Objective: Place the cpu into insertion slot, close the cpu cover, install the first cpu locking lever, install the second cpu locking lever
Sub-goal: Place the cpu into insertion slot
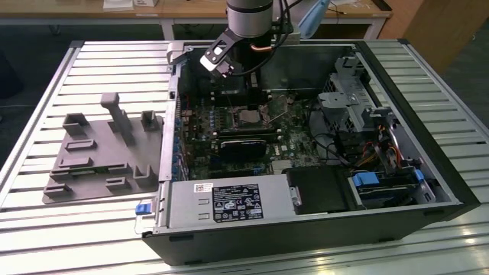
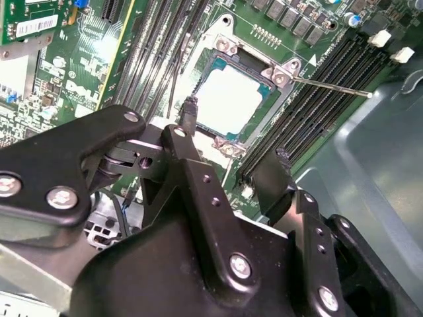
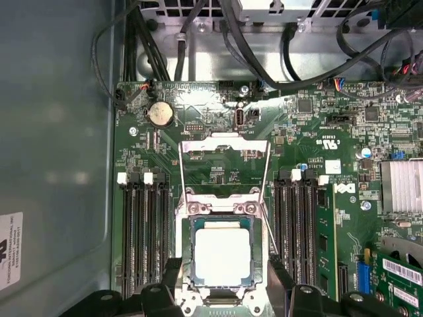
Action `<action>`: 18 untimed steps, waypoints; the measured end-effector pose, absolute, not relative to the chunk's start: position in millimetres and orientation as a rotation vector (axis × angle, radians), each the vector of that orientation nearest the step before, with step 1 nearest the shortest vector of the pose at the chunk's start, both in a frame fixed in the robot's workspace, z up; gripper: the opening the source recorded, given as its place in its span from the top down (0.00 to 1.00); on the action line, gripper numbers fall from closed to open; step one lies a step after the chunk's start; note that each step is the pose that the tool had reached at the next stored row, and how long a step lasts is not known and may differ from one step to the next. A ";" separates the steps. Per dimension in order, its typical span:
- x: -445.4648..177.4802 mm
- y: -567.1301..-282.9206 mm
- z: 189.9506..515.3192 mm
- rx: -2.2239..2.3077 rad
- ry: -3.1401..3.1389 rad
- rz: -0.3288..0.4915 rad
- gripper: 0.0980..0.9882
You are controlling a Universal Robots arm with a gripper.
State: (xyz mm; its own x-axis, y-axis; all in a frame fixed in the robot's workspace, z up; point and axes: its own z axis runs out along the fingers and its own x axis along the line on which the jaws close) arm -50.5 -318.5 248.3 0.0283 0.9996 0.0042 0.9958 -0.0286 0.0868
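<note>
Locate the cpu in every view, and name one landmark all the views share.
Exterior view: cpu on the motherboard, directly under the arm.
First wrist view: cpu seated between two banks of memory slots.
Second wrist view: cpu framed by silver brackets, memory slots alongside.
Shared landmark: thin metal rod slanting away beside the cpu.

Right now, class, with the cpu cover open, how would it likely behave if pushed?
The cpu cover probably pivots rather than slides: it looks hinged beside the insertion slot. As a thin metal frame, it is likely light and fairly stiff.
</note>
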 end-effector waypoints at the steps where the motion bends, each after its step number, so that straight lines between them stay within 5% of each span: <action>1: -50.5 -318.5 248.3 2.209 2.147 0.098 0.42; 3: -50.5 -318.5 248.4 2.209 2.147 0.098 0.44; 12: -50.5 -318.5 248.4 2.209 2.147 0.098 0.90; 18: -50.5 -318.5 248.4 2.209 2.147 0.098 1.00</action>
State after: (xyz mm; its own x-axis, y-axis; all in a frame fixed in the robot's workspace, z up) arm -50.5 -318.5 248.4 0.0283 0.9996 0.0040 0.9958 -0.0286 0.0867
